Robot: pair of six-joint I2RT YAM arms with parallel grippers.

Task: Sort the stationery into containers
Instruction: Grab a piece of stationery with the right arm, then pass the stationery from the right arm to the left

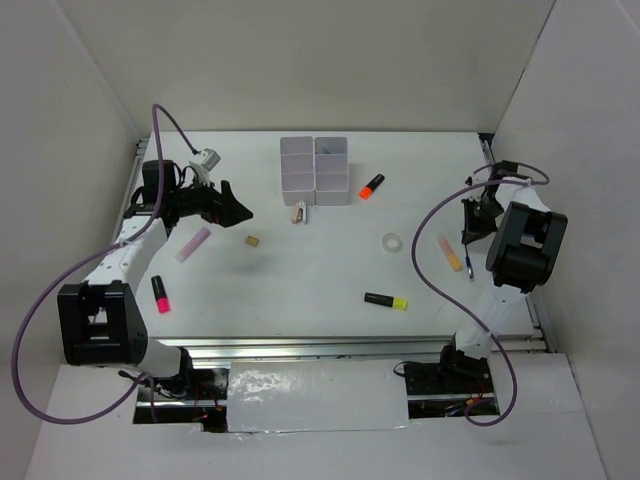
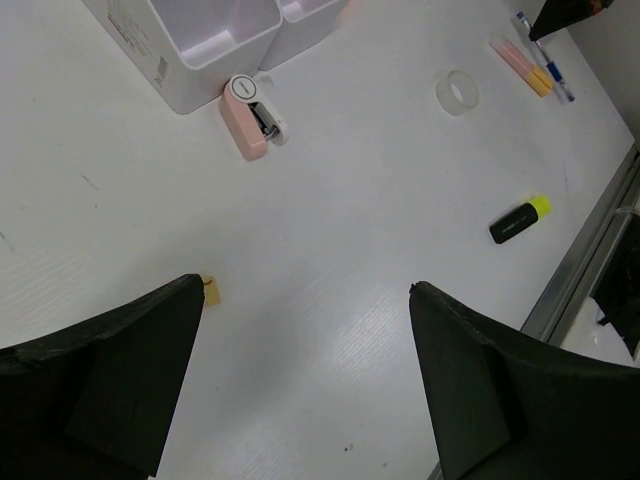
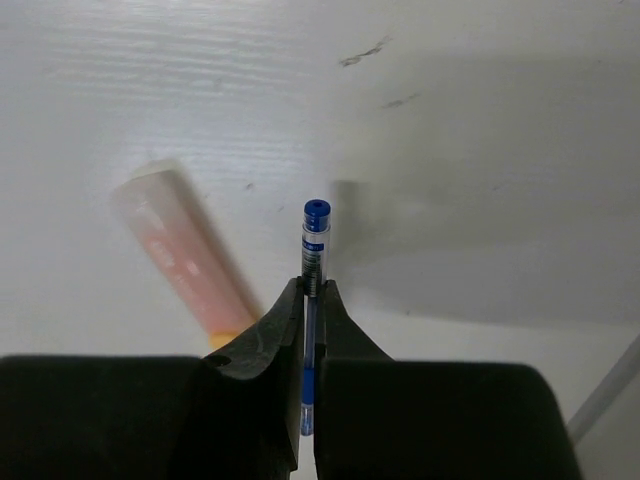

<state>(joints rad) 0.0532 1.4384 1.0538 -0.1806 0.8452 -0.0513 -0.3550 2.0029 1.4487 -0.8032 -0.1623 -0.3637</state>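
Note:
My right gripper (image 3: 311, 288) is shut on a thin blue pen (image 3: 315, 240), whose capped end sticks out past the fingertips, low over the table at the far right (image 1: 468, 238). A pink-and-orange marker (image 3: 185, 262) lies just left of it. My left gripper (image 2: 305, 285) hangs open and empty above the table, left of centre (image 1: 238, 212), with the tan eraser cube (image 2: 211, 290) beside its left finger. The white containers (image 1: 315, 170) stand at the back centre. Around them lie an orange highlighter (image 1: 371, 186), a tape ring (image 1: 392, 242) and a yellow-and-black highlighter (image 1: 386, 301).
A small pink-and-white item (image 2: 250, 118) lies against the containers' front wall. A pale pink marker (image 1: 193, 244) and a pink-and-black highlighter (image 1: 160, 293) lie on the left near my left arm. A metal rail (image 1: 350, 345) runs along the table's near edge.

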